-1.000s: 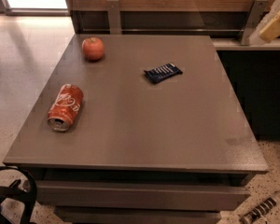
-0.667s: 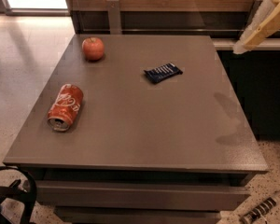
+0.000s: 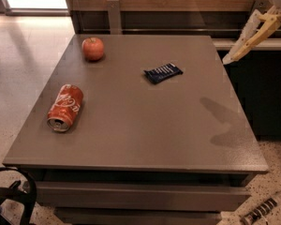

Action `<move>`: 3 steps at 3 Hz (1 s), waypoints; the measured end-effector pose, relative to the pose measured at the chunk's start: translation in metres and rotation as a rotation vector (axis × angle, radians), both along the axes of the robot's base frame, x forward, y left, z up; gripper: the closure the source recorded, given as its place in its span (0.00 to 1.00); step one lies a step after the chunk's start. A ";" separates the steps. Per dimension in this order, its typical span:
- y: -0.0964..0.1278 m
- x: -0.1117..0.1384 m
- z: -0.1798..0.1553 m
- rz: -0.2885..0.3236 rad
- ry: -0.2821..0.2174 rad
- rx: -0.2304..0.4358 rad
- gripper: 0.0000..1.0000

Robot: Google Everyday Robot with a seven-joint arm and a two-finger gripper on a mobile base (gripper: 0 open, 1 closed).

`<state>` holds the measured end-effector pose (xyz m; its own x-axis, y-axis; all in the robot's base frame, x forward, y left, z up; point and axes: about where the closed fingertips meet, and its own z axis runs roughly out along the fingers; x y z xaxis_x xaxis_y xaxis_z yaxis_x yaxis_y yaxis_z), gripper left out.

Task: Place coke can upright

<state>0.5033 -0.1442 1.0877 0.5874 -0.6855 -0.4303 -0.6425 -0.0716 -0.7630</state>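
Can: the coke can (image 3: 65,108) lies on its side on the left part of the table (image 3: 154,130), near the left edge, its silver top facing the near edge and its base pointing away toward the apple (image 3: 92,48)
Neighbours: the apple sits well apart at the far left corner, and a dark blue packet (image 3: 163,72) lies near the middle of the far half; neither touches the can
Gripper: the gripper (image 3: 229,59) hangs in the air past the table's far right corner, well apart from the can, with nothing in its hold; it is spread wide open
Weight: probably light, though I cannot tell whether the can is full or empty
Stiffness: thin metal wall, likely to dent under a hard squeeze, so a moderate grip seems best
Surface: smooth, round and painted, so it may slip in the grip or roll away sideways if nudged
Where to take hold: across the round body near its middle, one pad on each long side, clear of the rims
Standing it up: the grip needs room to tip the base down onto the table, silver top uppermost
Risk: a glancing touch could send it rolling toward the left edge
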 end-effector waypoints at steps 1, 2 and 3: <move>0.001 0.002 0.000 -0.002 -0.006 -0.006 0.00; 0.010 0.012 0.000 -0.009 -0.044 -0.033 0.00; 0.044 0.039 -0.007 0.050 -0.116 -0.073 0.00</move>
<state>0.5418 -0.1001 1.0809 0.6647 -0.6810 -0.3074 -0.5442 -0.1593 -0.8237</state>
